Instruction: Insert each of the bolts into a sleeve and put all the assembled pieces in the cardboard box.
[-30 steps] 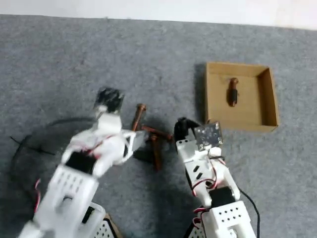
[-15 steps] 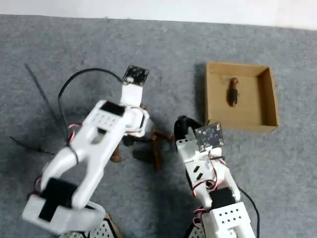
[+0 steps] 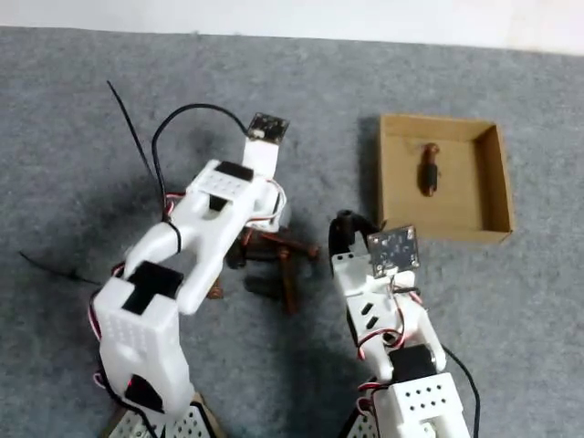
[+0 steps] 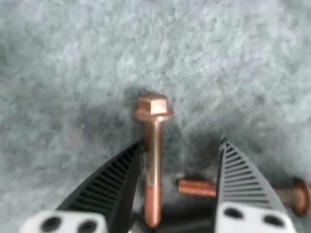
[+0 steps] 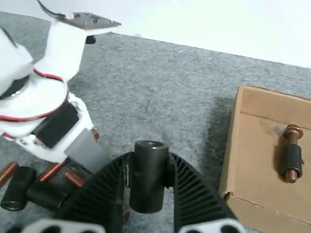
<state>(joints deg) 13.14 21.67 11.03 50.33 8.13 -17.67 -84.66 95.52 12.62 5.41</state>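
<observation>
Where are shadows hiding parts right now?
High view: the left arm shades the carpet around the bolts, so dark parts there blend in. Left wrist view: shadow pools under the bolt inside the open left gripper. Right wrist view: the box shades the carpet beside it; the held sleeve stands out against the carpet.

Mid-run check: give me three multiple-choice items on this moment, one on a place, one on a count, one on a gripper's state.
1. The left gripper is: A folded by its base; B over a loose bolt; C at the table's far edge.
2. The cardboard box holds: A nothing; B one assembled piece; C three.
3. The right gripper is: A open, empty; B shut on a bolt; C shut on a black sleeve.
Answers: 1 B, the bolt lies between its open jaws. 2 B, a single assembled piece lies inside. 3 C, the upright sleeve is clamped in its jaws.
</observation>
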